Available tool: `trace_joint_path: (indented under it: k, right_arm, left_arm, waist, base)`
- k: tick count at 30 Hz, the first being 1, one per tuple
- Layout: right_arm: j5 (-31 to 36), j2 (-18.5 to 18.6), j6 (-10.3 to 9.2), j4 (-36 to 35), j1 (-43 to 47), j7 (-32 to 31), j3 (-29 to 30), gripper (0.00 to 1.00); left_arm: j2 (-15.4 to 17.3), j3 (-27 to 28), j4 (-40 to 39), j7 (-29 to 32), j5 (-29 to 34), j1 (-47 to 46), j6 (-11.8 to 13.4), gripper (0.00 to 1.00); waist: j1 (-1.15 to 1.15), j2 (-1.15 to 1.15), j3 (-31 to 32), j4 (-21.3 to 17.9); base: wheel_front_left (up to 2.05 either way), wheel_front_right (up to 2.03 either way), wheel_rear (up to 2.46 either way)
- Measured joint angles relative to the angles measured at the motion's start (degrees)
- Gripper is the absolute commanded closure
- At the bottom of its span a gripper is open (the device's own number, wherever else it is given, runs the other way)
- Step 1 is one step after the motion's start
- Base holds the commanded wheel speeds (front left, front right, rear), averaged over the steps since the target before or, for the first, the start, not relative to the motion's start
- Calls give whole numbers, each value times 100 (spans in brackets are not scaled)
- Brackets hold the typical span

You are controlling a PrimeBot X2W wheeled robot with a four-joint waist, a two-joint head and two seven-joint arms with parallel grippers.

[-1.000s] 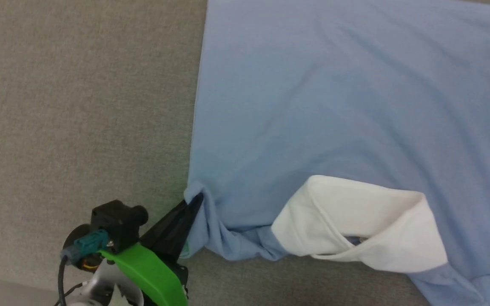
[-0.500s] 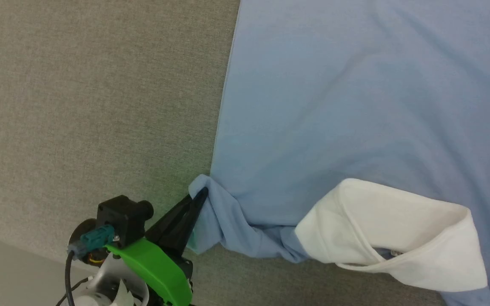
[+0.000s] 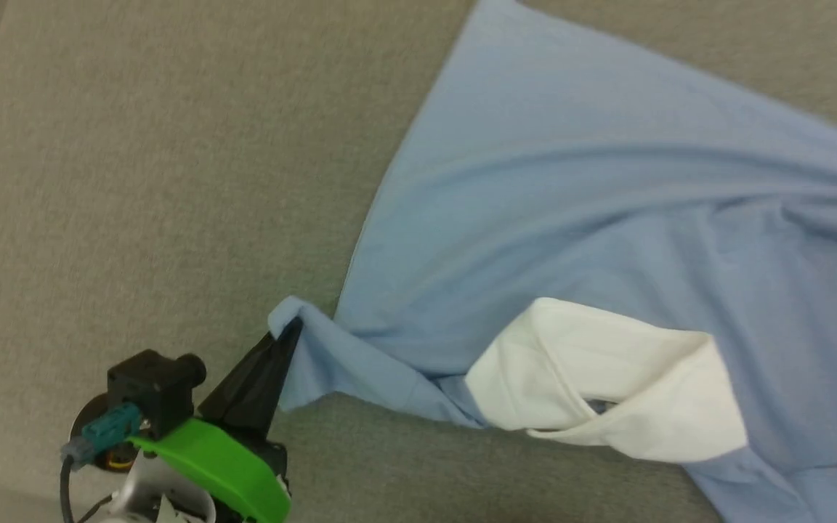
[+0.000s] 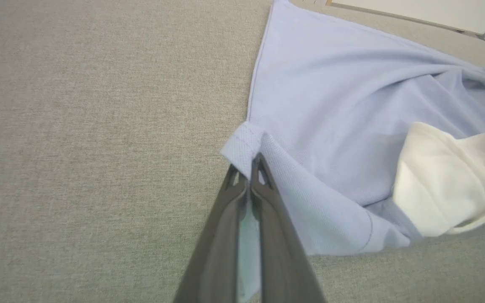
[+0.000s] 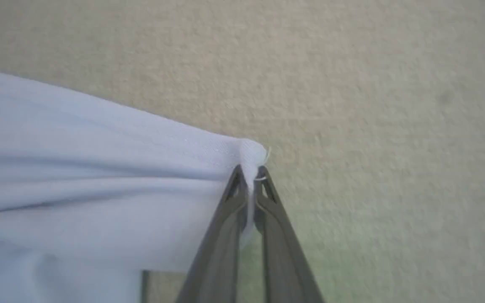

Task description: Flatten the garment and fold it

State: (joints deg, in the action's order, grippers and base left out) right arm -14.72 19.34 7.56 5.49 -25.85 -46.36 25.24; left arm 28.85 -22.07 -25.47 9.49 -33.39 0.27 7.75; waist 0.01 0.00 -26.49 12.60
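Garment status: it lies on the grey cloth surface and occupies the right half of the head view, from the top centre down to the lower right corner. Its white collar sits low and right of centre, crumpled and turned over on itself. Long creases run across the blue cloth from lower left toward the right edge of the frame, so we judge it to be under tension and not yet flat.

Left gripper: at the lower left of the head view, jaws pressed together on a ribbed, hemmed edge that we take to be a sleeve cuff. In the left wrist view the cuff wraps over the tip of the gripper at frame centre.

Right gripper: at the centre of the right wrist view, jaws pinching a corner of the blue cloth, with a loose thread at the tip. We cannot tell which corner of the garment this is.

Step in hand: flattening. We judge both grips to be set and folding not begun.

Next move, as we judge it: let go of the corner with the right gripper, while the left keeps its hold. The right gripper is moving fast, though a thin pinch on knit cloth can slip. The collar needs straightening before any fold.
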Motion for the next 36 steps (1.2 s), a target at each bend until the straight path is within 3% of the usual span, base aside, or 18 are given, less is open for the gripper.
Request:
trace_joint_path:
  k: [4,10,13,17,18,19,20,25,26,27,31,36]
  right_arm:
    - [-199,-421,0,-601,1216,-41,527,100]
    - [-375,-1479,2,-1290,3321,-58,1203,100]
    - [-651,-1628,2,-1146,4125,127,1360,100]
    - [-1120,-1649,1,-409,4690,646,1074,100]
    - [-1183,-1659,1,-322,4692,778,988,91]
    - [-1232,-1664,1,-283,4647,962,909,54]
    - [-1236,-1663,0,-324,4568,1155,839,0]
    - [-1126,-1496,0,-1189,3734,1557,313,0]
    - [-1115,-1014,0,-1669,3017,1502,-136,0]
    - [-1087,-843,0,-1772,2738,1445,-311,0]
    - [-951,-372,1,-1724,1725,1049,-1039,0]
    - [-648,-153,1,-894,635,590,-1651,0]
  left_arm:
    - [14,76,90,-113,-13,240,75,100]
    - [-4,71,233,-263,-56,491,118,100]
    - [-21,62,267,-283,-91,575,144,100]
    - [-36,65,266,-326,-98,622,191,100]
    - [-40,67,265,-326,-98,624,196,100]
    - [-41,67,259,-326,-98,626,197,100]
    - [-38,68,256,-326,-98,626,198,100]
    - [-48,62,209,-326,-89,605,238,100]
    - [-92,16,186,-327,-85,535,238,100]
    - [-118,-14,182,-327,-68,489,236,100]
    - [-233,-138,178,-328,-35,267,186,100]
    - [-369,-276,201,-336,0,-16,126,100]
  waist:
    - [0,0,380,-249]
    - [-1,0,870,-670]
    - [-1,0,1054,-849]
    - [-1,0,1233,-1063]
    - [-1,0,1266,-1101]
    - [-1,0,1305,-1143]
    - [-1,0,1343,-1178]
    - [-1,0,1447,-1250]
    - [-1,0,1418,-1210]
    - [-1,0,1397,-1184]
    - [-1,0,1268,-1035]
    - [-1,0,1021,-780]
  base:
    - [0,0,0]
    - [0,0,0]
    - [0,0,0]
    - [0,0,0]
    - [0,0,0]
    - [0,0,0]
    - [0,0,0]
    - [0,0,0]
    - [0,0,0]
    - [0,0,0]
    - [0,0,0]
    - [0,0,0]
